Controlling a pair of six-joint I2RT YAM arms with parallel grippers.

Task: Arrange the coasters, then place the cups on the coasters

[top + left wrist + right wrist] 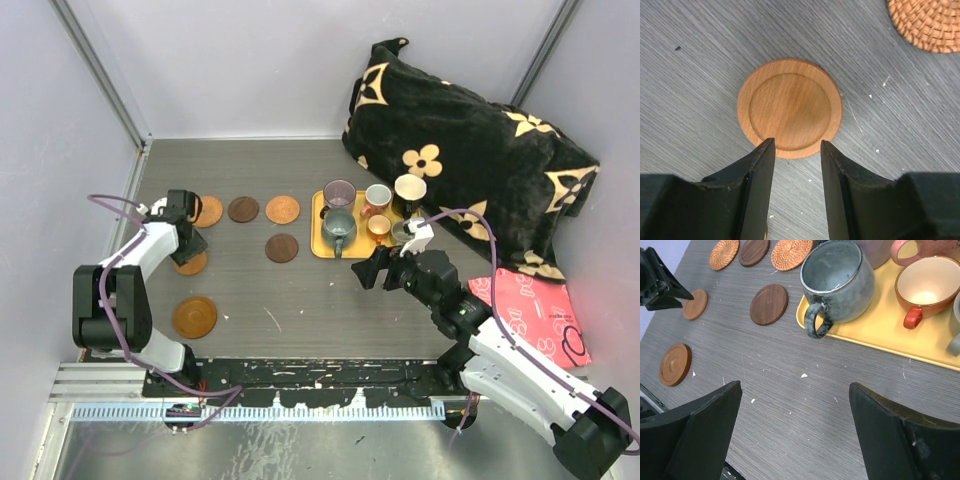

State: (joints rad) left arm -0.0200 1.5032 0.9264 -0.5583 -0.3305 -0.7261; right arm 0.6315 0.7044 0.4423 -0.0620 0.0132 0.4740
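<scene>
Grey wood-grain worktop (pixel 300 290) sitting between plain grey walls (pixel 250 60), metal rail (pixel 100 375) running along near edge. Six round coasters (pixel 243 209) lying flat at left, spaced apart: two woven, four smooth wood. Left pincer (pixel 797 145) hovering part-open over near rim of light wooden coaster (pixel 790 105), grasping nothing. Right pincer (pixel 795 390) gaping wide over bare worktop beside yellow tray (pixel 880 335). Cups (pixel 378 198) all sitting on tray. Black flowered cushion (pixel 470 160) crowding far right
</scene>
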